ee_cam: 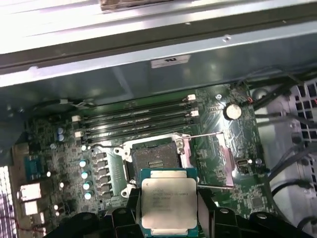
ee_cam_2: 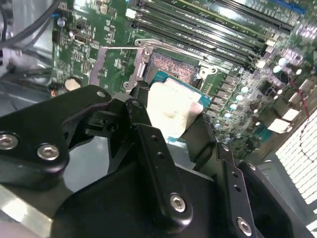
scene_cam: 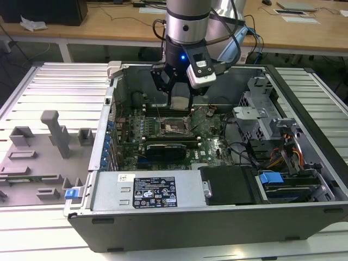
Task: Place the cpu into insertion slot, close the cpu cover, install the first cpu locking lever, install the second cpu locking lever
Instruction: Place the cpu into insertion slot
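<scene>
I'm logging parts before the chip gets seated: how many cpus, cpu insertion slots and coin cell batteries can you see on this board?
cpu: 1
insertion slot: 1
coin cell battery: 1
Total: 3

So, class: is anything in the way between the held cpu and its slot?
Nothing visible. The cpu, clamped in the jaws, hangs just short of the slot, whose contact field lies bare in both wrist views.
</scene>
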Robot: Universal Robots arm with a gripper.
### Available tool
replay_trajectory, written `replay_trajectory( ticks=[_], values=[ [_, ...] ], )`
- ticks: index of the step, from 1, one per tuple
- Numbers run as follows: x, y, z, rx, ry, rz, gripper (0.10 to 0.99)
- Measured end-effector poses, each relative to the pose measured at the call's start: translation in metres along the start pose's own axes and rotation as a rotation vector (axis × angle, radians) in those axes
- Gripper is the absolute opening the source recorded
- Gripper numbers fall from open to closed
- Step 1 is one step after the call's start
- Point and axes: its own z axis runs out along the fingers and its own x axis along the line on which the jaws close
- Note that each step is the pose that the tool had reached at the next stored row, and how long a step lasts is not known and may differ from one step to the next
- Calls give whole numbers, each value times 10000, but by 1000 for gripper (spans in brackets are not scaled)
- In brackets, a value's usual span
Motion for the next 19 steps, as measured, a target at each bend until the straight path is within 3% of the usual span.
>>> replay_trajectory(
  ticks=[4, 19],
  values=[
    [0, -2, 22, 19, -96, 1184, 541],
    [1, -5, 56, 69, -374, 4607, 541]
  ],
)
